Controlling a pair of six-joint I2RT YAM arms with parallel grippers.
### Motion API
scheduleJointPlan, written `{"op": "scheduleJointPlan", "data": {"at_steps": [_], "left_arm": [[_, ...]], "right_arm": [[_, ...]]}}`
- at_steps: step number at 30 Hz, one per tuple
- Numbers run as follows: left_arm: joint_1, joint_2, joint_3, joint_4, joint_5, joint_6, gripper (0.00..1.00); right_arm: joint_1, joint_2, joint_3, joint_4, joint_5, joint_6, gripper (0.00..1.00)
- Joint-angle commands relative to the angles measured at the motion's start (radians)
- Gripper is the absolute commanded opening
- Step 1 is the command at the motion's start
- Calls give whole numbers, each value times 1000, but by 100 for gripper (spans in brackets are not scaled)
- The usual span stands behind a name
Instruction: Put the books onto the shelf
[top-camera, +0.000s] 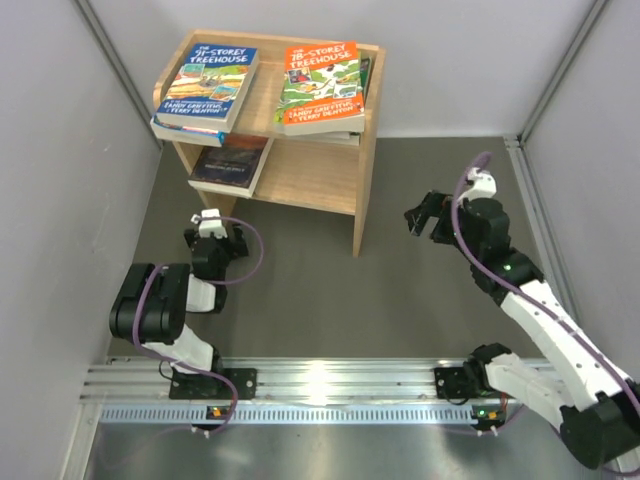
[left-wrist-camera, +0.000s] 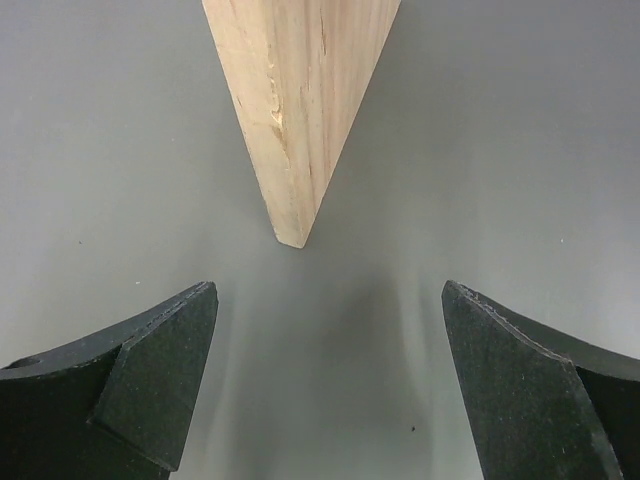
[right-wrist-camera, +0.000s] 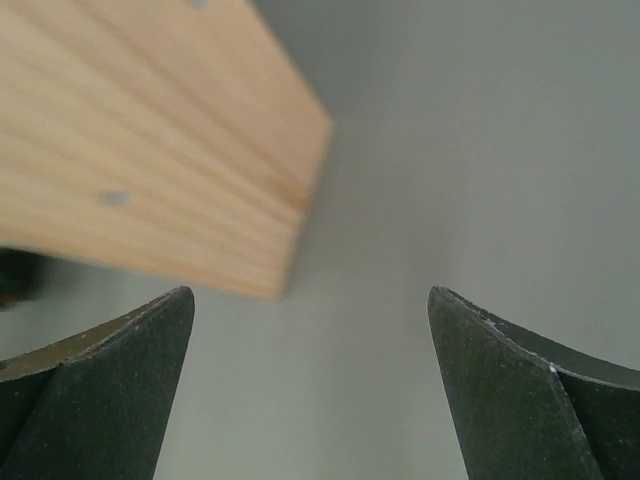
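Note:
The light wooden shelf (top-camera: 340, 175) stands at the back of the table. On its top lie two stacks of books: one with a blue cover uppermost (top-camera: 207, 82) and one with an orange and green cover uppermost (top-camera: 320, 85). A dark book (top-camera: 232, 160) lies on the lower tier. My left gripper (top-camera: 214, 240) hovers open and empty just in front of the shelf's left side; its wrist view shows a shelf panel (left-wrist-camera: 300, 100) ahead of the gripper (left-wrist-camera: 328, 292). My right gripper (top-camera: 422, 218) is open and empty to the right of the shelf, whose side panel (right-wrist-camera: 150, 150) fills that view's upper left, past the gripper (right-wrist-camera: 310, 295).
Grey walls (top-camera: 60, 180) close in the table on the left, back and right. An aluminium rail (top-camera: 330, 385) carrying both arm bases runs along the near edge. Grey tabletop (top-camera: 330, 300) lies between the arms and the shelf.

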Motion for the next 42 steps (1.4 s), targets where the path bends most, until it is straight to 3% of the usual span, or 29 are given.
{"op": "scheduleJointPlan", "data": {"at_steps": [1,3,8,13,17,20,23,25,27,28,32,37,42], "left_arm": [[-2,-18,18,58,-2,0,99],[-2,-18,18,56,-2,-2,99],[-2,-17,18,58,-2,0,99],[-2,-17,18,54,-2,0,99],[-2,-11,11,84,-2,1,99],[-2,-11,12,82,-2,1,99],[-2,-12,11,82,-4,1,99],[-2,-11,12,81,-4,1,99],[-2,-11,12,81,-2,1,99],[-2,-11,12,82,-2,1,99],[-2,-11,12,82,-4,1,99],[-2,-11,11,81,-4,1,99],[-2,-11,12,81,-2,1,99]], "right_arm": [[11,89,-37,82,147,-242,100],[5,117,-93,134,231,-328,100],[-35,79,-438,608,231,-558,100],[-113,174,-587,882,291,-489,100],[-140,306,-539,982,278,-555,100],[-168,410,-522,1177,212,-601,100],[-221,487,-436,1102,153,-637,100],[-263,524,-472,1210,155,-575,100],[-376,551,-550,1369,59,-482,100],[-419,568,-633,1578,49,-442,100],[-426,568,-652,1596,44,-448,100],[-392,570,-551,1397,-26,-505,100],[-392,567,-555,1410,-19,-532,100]]}}
